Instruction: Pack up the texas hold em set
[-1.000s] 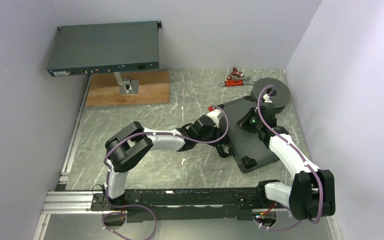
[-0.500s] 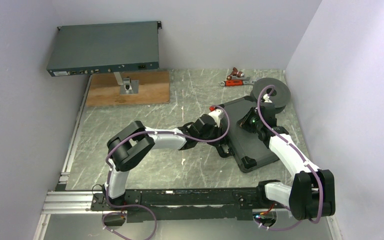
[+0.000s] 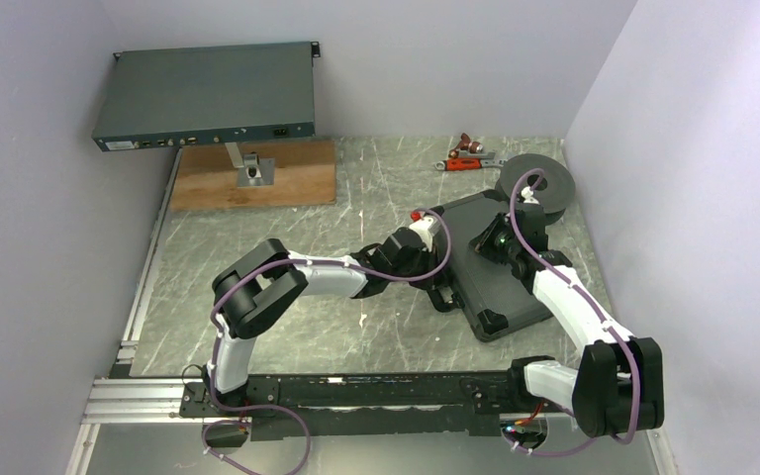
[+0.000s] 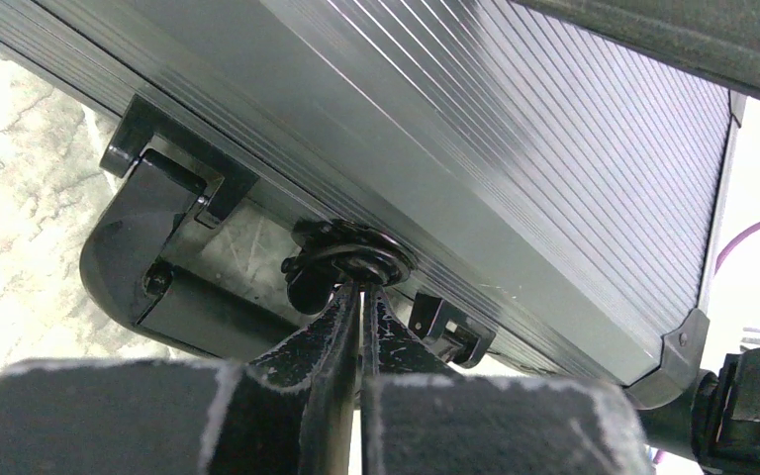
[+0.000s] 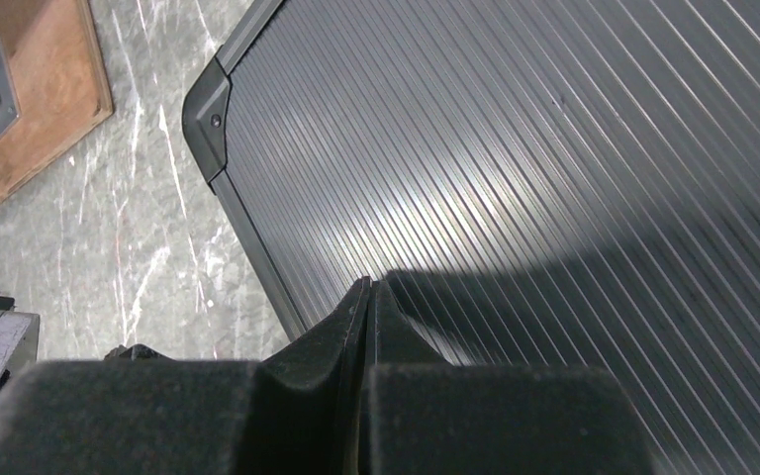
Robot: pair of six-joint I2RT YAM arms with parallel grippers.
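- Broadly, a grey marbled table (image 3: 287, 327) fills the floor of the top view, with both arms reaching out from its near edge.
- A flat grey-blue rack unit (image 3: 208, 99) stands raised on a post at the far left, above a wooden board (image 3: 297, 183) lying on the table.
- The black case (image 3: 483, 285) lies closed and flat on the table, right of centre and turned at an angle. Its ribbed lid faces up, and none of its contents can be seen.
- A black round spool (image 3: 554, 188) sits just beyond the case's far right corner.
- The right gripper (image 5: 368, 285) is over the lid, its two fingers pressed together with nothing between them and their tips down on the ribbed surface, near the case's far end.
- The left gripper (image 4: 361, 287) is at the case's left long edge. Its fingers are closed to a bare slit and the tips touch a round black catch (image 4: 351, 259). I cannot tell whether they pinch any part of it.
- The case's black handle (image 4: 143, 247) hangs from that same edge, just beside the catch.
- A red-handled tool (image 3: 467, 158) lies near the far wall, just beyond the case's far end.
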